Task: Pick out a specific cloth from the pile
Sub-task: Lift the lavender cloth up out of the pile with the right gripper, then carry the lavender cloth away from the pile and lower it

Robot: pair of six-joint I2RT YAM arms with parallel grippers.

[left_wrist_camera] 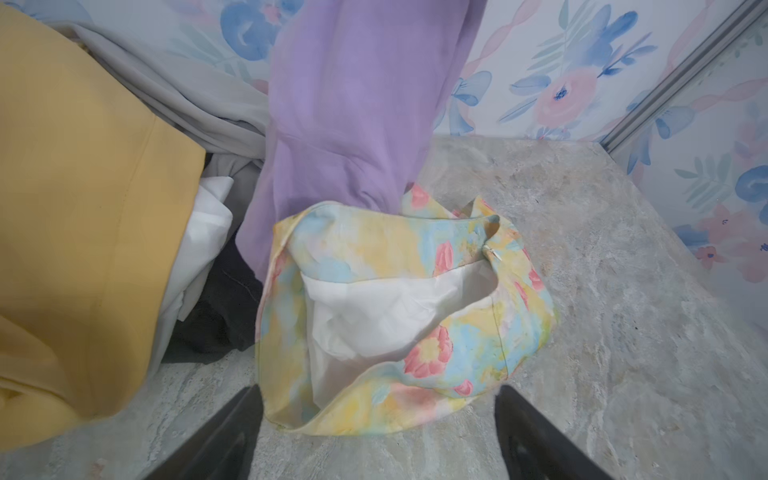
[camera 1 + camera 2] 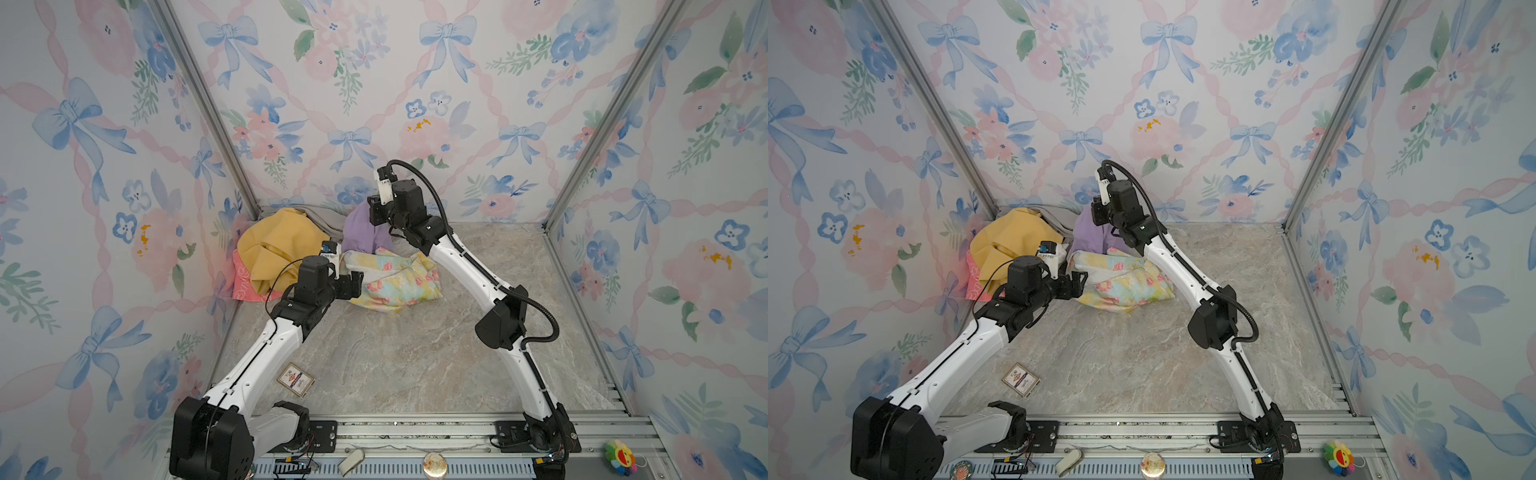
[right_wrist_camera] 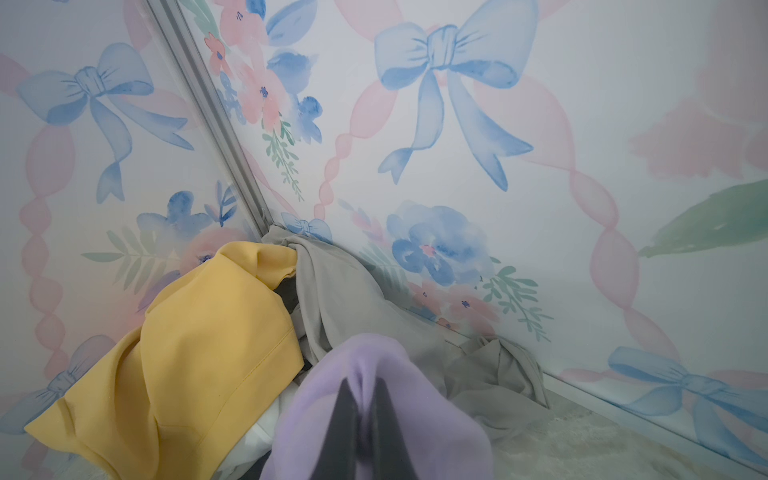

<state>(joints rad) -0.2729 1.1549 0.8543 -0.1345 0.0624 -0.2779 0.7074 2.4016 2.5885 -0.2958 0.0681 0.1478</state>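
the marbled counter carries the pile in its far left corner, against the flowered walls. largest in the pile is a mustard-yellow cloth on the left. a pastel floral cloth with a white lining lies at the right, nearer edge. a grey cloth runs along the far wall. the lilac cloth stands between the grey and floral cloths: its top is raised, and its lower part hangs down behind the floral cloth. a pink cloth with white print shows under the yellow one. the right gripper is closed, pinching a fold at the top of the lilac cloth. the left gripper is spread wide, its fingers either side of the near edge of the floral cloth; contact cannot be judged. a small printed card lies on the near left of the counter.
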